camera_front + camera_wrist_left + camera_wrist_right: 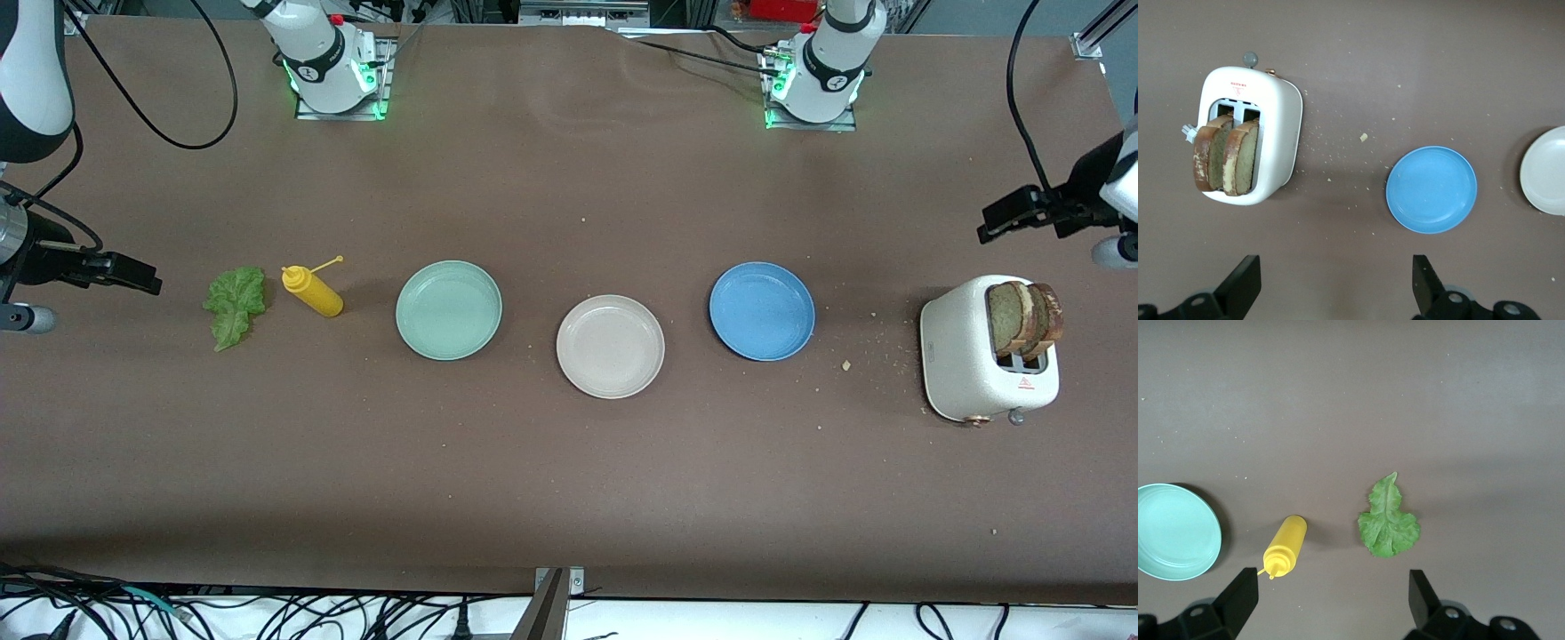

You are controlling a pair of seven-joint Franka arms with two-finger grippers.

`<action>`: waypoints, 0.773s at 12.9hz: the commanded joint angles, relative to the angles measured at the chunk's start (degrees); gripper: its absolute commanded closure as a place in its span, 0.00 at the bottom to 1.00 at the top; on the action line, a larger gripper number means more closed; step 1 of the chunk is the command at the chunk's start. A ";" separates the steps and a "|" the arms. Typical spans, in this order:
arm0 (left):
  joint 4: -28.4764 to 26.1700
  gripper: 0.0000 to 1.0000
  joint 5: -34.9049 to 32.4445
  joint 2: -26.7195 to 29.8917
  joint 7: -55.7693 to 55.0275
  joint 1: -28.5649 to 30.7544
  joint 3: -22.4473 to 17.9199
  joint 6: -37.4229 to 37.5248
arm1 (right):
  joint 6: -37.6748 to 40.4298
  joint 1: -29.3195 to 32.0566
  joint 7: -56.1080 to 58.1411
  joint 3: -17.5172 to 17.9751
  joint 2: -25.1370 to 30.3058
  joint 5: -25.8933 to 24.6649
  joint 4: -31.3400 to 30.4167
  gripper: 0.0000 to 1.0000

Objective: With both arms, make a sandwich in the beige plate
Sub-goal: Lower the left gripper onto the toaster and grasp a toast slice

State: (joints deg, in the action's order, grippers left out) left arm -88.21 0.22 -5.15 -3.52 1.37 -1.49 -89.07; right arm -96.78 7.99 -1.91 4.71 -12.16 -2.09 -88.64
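The beige plate (610,346) lies empty mid-table; its edge shows in the left wrist view (1546,170). Two brown-crusted bread slices (1022,318) stand in the slots of a white toaster (969,356) at the left arm's end, and show in the left wrist view (1225,157). A green lettuce leaf (236,304) lies flat at the right arm's end, also seen in the right wrist view (1389,520). My left gripper (991,222) (1336,267) is open and empty over the table by the toaster. My right gripper (142,276) (1331,581) is open and empty over the table by the lettuce.
A mint-green plate (449,309) and a blue plate (762,310) flank the beige plate, both empty. A yellow squeeze bottle (313,291) stands upright between the lettuce and the mint plate. Crumbs are scattered between the toaster and the blue plate.
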 commanded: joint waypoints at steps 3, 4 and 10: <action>-0.29 0.00 -0.83 -6.26 7.90 4.16 0.26 -6.10 | -0.43 0.45 0.68 0.12 1.17 0.86 -1.45 0.00; -1.34 0.00 -0.83 -6.79 8.18 4.87 0.26 -8.29 | -0.34 0.45 0.68 0.12 1.17 0.86 -1.45 0.00; -9.17 0.00 -0.75 -8.81 15.37 9.00 0.26 -19.46 | -0.43 0.45 0.68 0.12 1.17 0.86 -1.45 0.00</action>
State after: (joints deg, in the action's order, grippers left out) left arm -96.09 0.21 -13.68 7.79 8.80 -1.56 -106.34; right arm -96.78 8.01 -1.91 4.70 -12.16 -2.09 -88.71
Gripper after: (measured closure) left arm 0.000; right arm 0.000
